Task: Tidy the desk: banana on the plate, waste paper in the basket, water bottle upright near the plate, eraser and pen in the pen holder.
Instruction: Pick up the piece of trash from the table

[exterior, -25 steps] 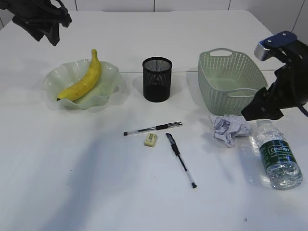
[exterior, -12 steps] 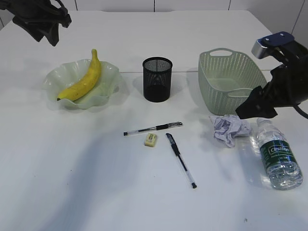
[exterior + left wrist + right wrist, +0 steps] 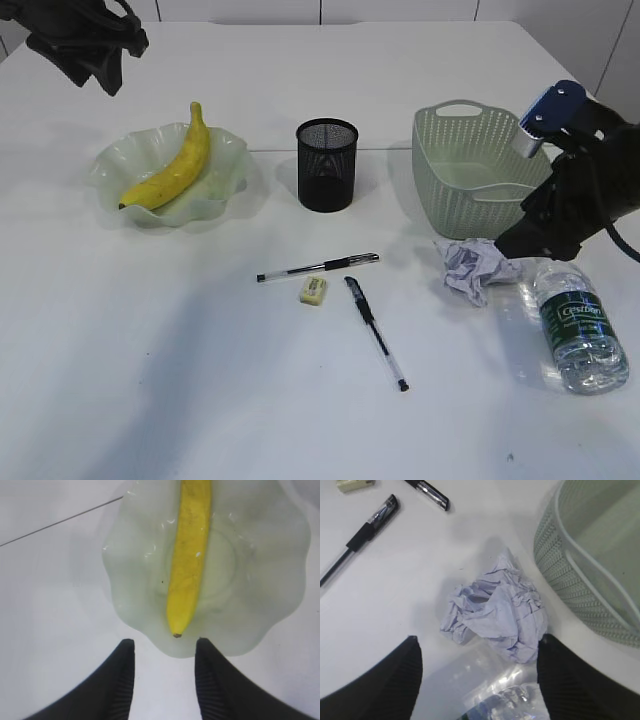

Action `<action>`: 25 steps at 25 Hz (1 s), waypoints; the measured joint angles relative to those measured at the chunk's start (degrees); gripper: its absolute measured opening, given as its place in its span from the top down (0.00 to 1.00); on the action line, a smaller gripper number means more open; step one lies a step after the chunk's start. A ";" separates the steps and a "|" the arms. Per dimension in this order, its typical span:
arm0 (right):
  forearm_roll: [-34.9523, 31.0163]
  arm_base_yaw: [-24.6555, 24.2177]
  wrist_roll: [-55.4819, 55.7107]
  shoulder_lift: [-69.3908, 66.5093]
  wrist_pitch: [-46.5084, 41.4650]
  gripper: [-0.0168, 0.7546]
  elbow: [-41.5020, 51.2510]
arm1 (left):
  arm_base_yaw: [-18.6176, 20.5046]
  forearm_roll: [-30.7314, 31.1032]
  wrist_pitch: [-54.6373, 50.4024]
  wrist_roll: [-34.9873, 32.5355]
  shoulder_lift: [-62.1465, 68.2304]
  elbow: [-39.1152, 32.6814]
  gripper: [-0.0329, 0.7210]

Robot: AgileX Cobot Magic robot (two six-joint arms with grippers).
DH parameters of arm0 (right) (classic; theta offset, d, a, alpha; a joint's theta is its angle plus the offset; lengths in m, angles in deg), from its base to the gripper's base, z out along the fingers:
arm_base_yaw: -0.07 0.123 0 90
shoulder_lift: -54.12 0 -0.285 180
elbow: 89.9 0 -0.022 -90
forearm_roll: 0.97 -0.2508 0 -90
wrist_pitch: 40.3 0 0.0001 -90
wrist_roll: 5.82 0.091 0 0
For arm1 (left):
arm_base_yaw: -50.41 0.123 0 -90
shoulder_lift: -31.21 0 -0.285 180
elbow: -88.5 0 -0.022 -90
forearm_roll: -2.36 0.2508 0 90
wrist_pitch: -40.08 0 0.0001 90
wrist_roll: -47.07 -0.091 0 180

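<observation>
Two arms seen over white worktop point(image 3: 150, 380). Far left: left end effector point(image 3: 164, 652) parted, empty, hung above ruffled translucent green plate point(image 3: 225, 150); smooth yellow banana point(image 3: 172, 165) already laid in it. Centre: black mesh pen holder point(image 3: 326, 165); two pens point(image 3: 318, 267) and small pale eraser point(image 3: 313, 290) loose below it. Right: crumpled waste paper point(image 3: 470, 268) beside woven-look green basket point(image 3: 470, 170); clear water bottle point(image 3: 578, 330) lying flat. Right end effector point(image 3: 477, 662) spread wide, empty, poised over paper. Step judged: paper pickup; lowering and closing needed next.
</observation>
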State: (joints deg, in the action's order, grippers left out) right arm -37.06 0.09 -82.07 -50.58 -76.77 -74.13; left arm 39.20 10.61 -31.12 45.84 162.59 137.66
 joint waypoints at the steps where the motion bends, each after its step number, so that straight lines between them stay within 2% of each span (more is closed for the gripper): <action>1: 0.00 0.00 -2.11 -0.10 0.36 0.28 0.00 | 0.00 0.00 0.00 0.00 0.00 0.00 0.59; 7: 0.00 0.00 -11.41 -1.71 0.72 0.28 -0.09 | 0.00 0.00 0.00 0.00 0.00 0.00 0.59; 19: -0.11 0.00 -21.16 -5.04 3.43 0.28 -0.09 | 0.00 0.00 0.00 0.00 0.00 0.00 0.59; 25: -6.09 0.00 -27.29 -6.75 4.11 0.28 -0.22 | 0.00 0.00 0.00 0.00 0.00 0.00 0.60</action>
State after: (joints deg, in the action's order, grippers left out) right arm -43.15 0.09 -109.36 -57.33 -72.66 -74.36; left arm 39.20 10.61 -31.12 45.84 162.59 137.66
